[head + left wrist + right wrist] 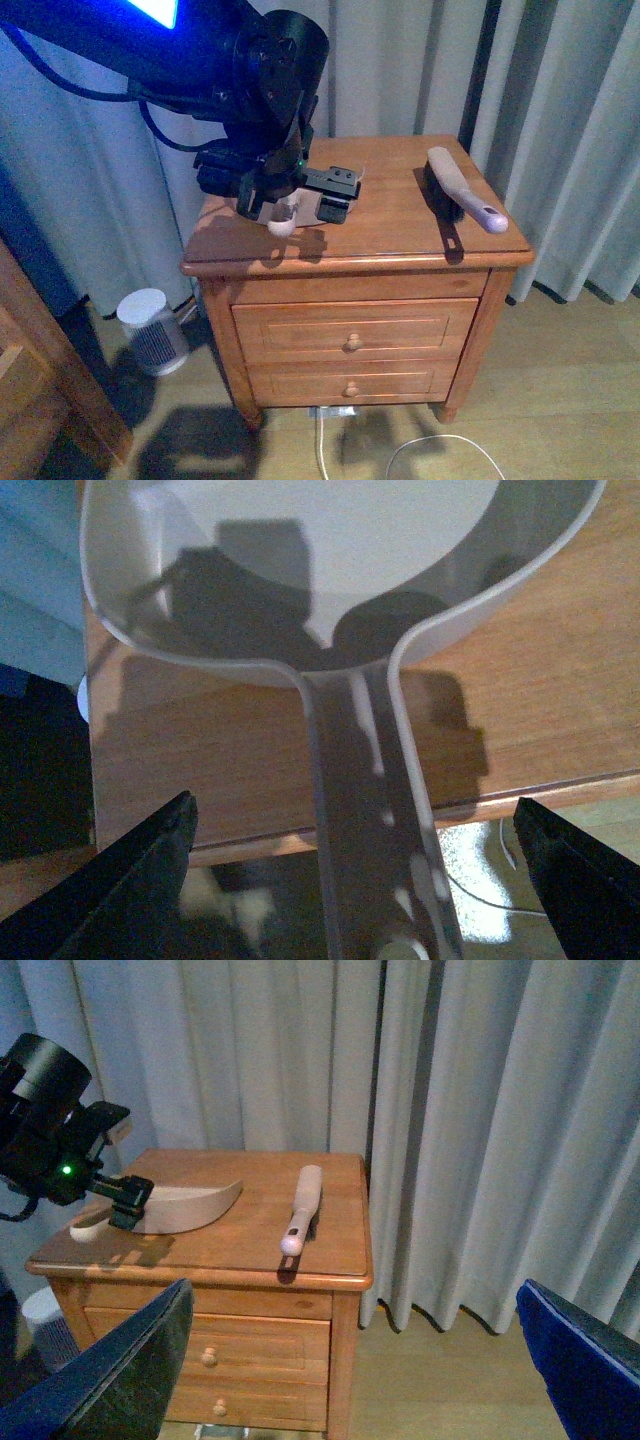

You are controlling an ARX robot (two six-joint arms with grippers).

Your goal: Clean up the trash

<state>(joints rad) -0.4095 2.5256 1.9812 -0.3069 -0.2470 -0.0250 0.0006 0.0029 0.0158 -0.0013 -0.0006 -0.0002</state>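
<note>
Mainly the risk sits at the left fingers (150, 865). They straddle the dustpan handle (370, 820) with a wide gap on either side. If I close off-centre, one finger lands first and shoves the handle sideways instead of clamping it. The handle end stops short of the table (560, 660) edge while the pan body lies on the wood. My guess is that a sideways shove or a downward bump could swing or tip the dustpan (185, 1208) off that corner. Closing too near the handle tip would also give a weak hold, and the pan would likely droop on lifting. Further out, the brush (455, 182) lies toward the other side of the table, well apart from the dustpan. A wide swing of the pan could knock it, but that's less likely.

Fingers now: the left pair is spread wide and grips nothing. I see no contact with the handle in the left wrist view. The right fingers (120, 1370) are also spread wide and empty, well away from the table and facing it.

Trash: I can't find it in any view. It isn't on the tabletop I can see, and the visible part of the pan bowl is bare. I need to spot it before sweeping.
</note>
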